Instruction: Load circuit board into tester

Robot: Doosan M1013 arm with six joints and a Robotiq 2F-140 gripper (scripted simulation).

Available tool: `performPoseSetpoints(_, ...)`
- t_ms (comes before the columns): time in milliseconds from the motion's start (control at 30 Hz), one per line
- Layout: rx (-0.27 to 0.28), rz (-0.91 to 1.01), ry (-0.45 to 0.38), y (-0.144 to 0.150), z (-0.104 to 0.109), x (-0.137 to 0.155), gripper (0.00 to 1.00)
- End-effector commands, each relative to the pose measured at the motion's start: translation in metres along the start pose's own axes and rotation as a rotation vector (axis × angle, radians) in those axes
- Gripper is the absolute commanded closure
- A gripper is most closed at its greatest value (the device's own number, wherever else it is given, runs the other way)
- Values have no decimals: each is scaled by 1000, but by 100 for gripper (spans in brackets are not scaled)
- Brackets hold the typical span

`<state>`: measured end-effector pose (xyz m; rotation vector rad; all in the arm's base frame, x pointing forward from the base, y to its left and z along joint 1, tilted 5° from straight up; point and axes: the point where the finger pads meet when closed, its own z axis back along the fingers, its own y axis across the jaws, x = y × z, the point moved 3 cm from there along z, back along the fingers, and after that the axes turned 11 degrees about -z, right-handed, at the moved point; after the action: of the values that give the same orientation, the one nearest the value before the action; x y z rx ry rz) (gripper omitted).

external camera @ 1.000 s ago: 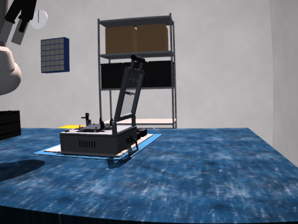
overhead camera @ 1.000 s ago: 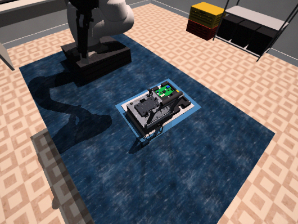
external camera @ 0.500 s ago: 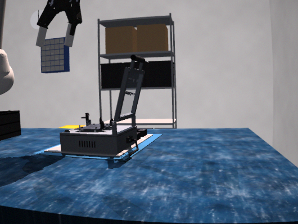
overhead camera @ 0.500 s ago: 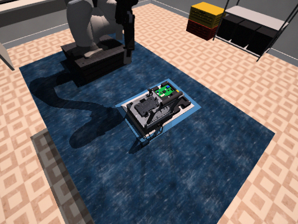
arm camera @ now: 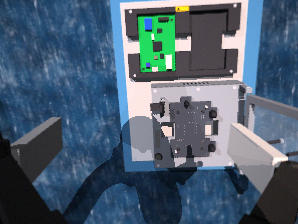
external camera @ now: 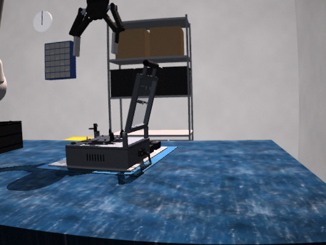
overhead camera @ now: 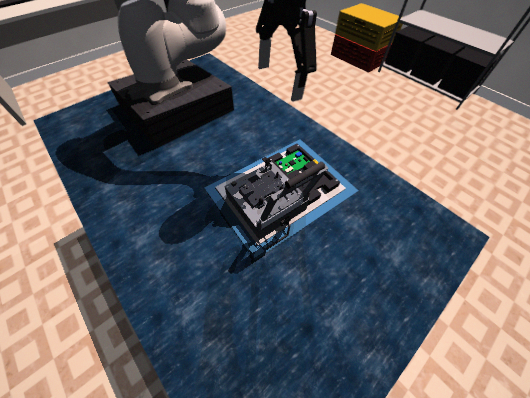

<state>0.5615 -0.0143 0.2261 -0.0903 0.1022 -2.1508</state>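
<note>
Blue mottled table top (overhead camera: 320, 310) (external camera: 197, 197) (arm camera: 65, 75); pale wall behind. One circuit board (overhead camera: 294, 161) (arm camera: 157, 44), green, face up in the tray (overhead camera: 327, 181) (arm camera: 182, 30), left pocket of the wrist view; second pocket vacant. One tester (overhead camera: 242, 200) (external camera: 96, 157) (arm camera: 161, 135), no board on its plate; lid (external camera: 132, 103) (arm camera: 270, 106) raised. One gripper (overhead camera: 282, 82) (external camera: 95, 47) (arm camera: 146, 135), spread wide, holding nothing, high above. Outstanding: pick, seating, closing, latching, release. Clearance: ample overhead; the upright lid probably restricts the hinge side.

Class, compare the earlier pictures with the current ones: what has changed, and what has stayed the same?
The black two-finger gripper with pale grey fingertips has swung away from the robot's base, toward the tester's side. Nothing was taken hold of or let go. The green rectangular circuit board stayed in its tray, and the dark grey box-shaped tester kept its lid raised.
</note>
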Motion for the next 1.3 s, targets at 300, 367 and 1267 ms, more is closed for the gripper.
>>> performPoseSetpoints(300, 35, 90, 58, -8, 4, -70, 42)
performPoseSetpoints(367, 35, 90, 58, -8, 4, -70, 42)
performPoseSetpoints(1267, 35, 90, 58, -8, 4, -70, 42)
